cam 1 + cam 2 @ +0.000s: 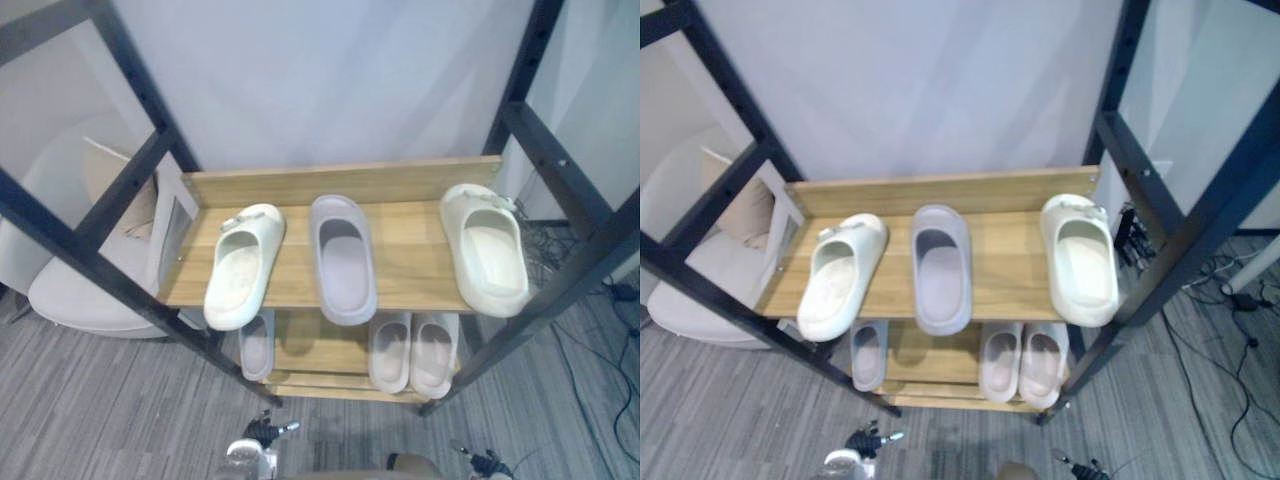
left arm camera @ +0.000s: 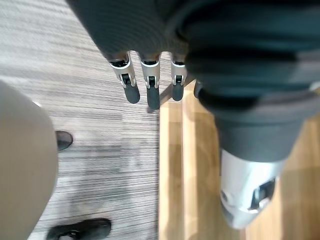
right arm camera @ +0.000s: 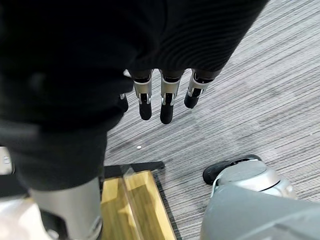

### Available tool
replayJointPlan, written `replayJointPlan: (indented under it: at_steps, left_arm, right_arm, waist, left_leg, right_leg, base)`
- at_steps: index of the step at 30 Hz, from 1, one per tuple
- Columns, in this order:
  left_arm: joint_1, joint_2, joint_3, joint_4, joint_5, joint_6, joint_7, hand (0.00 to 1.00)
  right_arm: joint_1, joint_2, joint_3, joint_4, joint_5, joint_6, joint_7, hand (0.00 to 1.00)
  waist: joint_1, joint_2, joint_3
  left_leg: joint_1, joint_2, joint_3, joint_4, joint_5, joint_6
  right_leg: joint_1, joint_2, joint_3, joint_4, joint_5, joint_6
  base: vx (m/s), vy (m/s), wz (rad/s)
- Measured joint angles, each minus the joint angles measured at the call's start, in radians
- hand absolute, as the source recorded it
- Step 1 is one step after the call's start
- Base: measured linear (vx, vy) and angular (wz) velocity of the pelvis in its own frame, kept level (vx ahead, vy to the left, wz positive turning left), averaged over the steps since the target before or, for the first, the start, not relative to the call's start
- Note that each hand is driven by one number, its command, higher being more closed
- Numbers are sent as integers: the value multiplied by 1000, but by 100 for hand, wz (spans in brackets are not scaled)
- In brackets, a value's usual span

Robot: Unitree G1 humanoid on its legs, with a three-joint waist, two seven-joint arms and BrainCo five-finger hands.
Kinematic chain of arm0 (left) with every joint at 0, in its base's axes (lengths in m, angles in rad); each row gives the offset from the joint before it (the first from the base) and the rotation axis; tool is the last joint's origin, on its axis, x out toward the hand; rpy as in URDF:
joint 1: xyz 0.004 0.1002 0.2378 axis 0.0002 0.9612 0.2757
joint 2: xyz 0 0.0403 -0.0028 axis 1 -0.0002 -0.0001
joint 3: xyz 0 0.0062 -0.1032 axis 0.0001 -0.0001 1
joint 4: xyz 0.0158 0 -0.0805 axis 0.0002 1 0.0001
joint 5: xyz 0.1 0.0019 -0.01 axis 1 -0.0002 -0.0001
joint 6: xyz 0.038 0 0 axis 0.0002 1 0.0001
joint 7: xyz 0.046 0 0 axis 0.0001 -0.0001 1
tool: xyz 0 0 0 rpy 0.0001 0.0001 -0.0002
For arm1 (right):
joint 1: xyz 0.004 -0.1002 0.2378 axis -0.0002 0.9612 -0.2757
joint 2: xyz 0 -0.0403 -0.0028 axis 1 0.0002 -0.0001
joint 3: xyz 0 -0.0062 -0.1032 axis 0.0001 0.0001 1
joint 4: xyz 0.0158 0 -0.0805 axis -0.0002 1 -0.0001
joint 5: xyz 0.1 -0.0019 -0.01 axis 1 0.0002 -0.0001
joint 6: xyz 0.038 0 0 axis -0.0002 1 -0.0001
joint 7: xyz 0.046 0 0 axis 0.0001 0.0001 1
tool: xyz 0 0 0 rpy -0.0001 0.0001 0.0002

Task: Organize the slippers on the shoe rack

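Wooden shoe rack (image 1: 410,255) holds slippers (image 1: 343,258), apart from left robot hand (image 2: 149,86) and right robot hand (image 3: 168,97), both straight-fingered, empty.

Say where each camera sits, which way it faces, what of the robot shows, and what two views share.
Left eye view: on the head, facing down at the wooden shoe rack, a grey slipper mid-shelf.
Right eye view: beside it, same rack, slightly shifted.
Left wrist view: on that wrist, looking along the left hand, fingers straight, to carpet and the rack's edge.
Right wrist view: likewise, along the right hand, fingers straight.
Shared: both wrist views show carpet and rack wood.
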Motion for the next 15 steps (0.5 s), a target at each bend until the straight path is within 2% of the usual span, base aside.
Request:
replayJointPlan:
  at_steps: [3, 7, 12, 15]
  left_arm:
    - [2, 21, 1, 0, 0, 0, 0, 0]
    - [9, 29, 3, 4, 0, 9, 1, 0]
    - [8, 28, 2, 7, 0, 10, 0, 0]
    - [9, 28, 1, 8, 0, 11, 0, 0]
  right_arm:
    - [2, 17, 0, 26, 0, 3, 2, 0]
    - [7, 21, 0, 26, 0, 3, 2, 0]
    - [4, 43, 1, 24, 1, 2, 2, 0]
    - [10, 42, 4, 23, 2, 1, -1, 0]
  waist:
    - [1, -18, -3]
    - [1, -23, -3]
    - [3, -24, -7]
    - [3, -32, -3]
  left_leg:
    - [-22, -8, -4, -10, 0, 0]
    - [-32, -28, -23, -10, 0, 0]
    - [-34, -24, -22, -27, -8, 22]
    - [-32, -23, -20, -28, -11, 19]
  right_leg:
    - [7, -8, -2, -62, 44, 17]
    - [33, -26, -6, -127, 94, 34]
    - [48, -21, -7, -189, 146, 34]
    - [70, -18, -7, -231, 167, 34]
  base:
    - [-56, 74, 9]
    - [-68, 86, 9]
    - [-126, 31, 0]
    - [-101, -8, -6]
